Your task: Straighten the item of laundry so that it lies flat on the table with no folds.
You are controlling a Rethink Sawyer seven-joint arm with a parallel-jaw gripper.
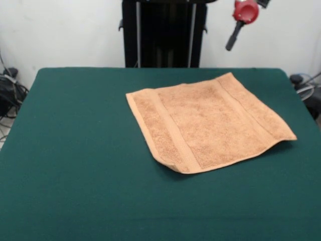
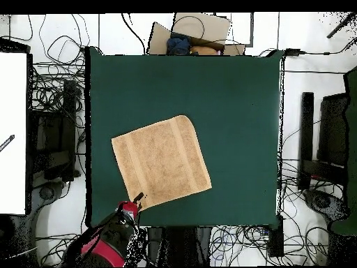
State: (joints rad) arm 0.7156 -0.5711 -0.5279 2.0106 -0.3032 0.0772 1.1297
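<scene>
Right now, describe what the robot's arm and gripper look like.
The arm is red and black, with rounded red housings over black segments. Its end is a red, rounded piece with a thin black gripper sticking out like a stick. No markings are legible, and no cables on the arm can be made out.

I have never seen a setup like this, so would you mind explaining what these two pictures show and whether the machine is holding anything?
Both pictures show one moment from two cameras. The front view looks across the table toward the robot's black pedestal at the far side. The overhead view looks straight down, with the robot at the bottom. The machine is a red and black arm ending in a pincer, drawn back off to one side. Spread on the dark green surface is an orange-tan terry towel, mostly flat, with one corner slightly lifted. The pincer holds nothing; whether it is open or shut is not visible.
</scene>
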